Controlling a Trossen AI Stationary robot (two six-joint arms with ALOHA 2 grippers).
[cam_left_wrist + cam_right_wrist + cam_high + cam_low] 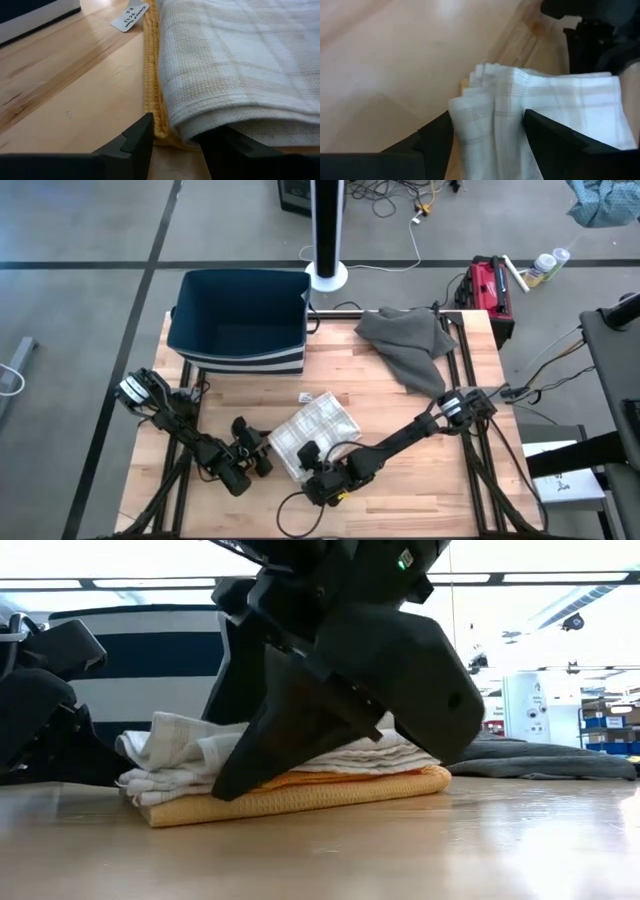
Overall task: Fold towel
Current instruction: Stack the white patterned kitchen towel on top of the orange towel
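Observation:
A folded towel (318, 428), white checked layers on a yellow one, lies flat on the wooden table (400, 430) near its front. My left gripper (264, 453) is at the towel's left corner, with the stacked layers between its fingers (175, 130). My right gripper (308, 460) stands open at the towel's near corner. In the right wrist view (487, 120) its fingers stand on either side of the white layers. I cannot tell whether they touch the cloth. In the low view the right gripper (300, 730) covers the towel's middle (340, 785). My left gripper has the towel's left corner (167, 117) between its two fingers, several layers at once: the white fold and the yellow edge under it. The fingers come slanting down from the table's left. The towel lies flat on the table, slack.
A dark blue bin (240, 315) with a striped base stands at the far left. A crumpled grey cloth (408, 345) lies at the far right. A small white label (305, 397) lies just beyond the towel. Bare wood stretches to the right of the towel.

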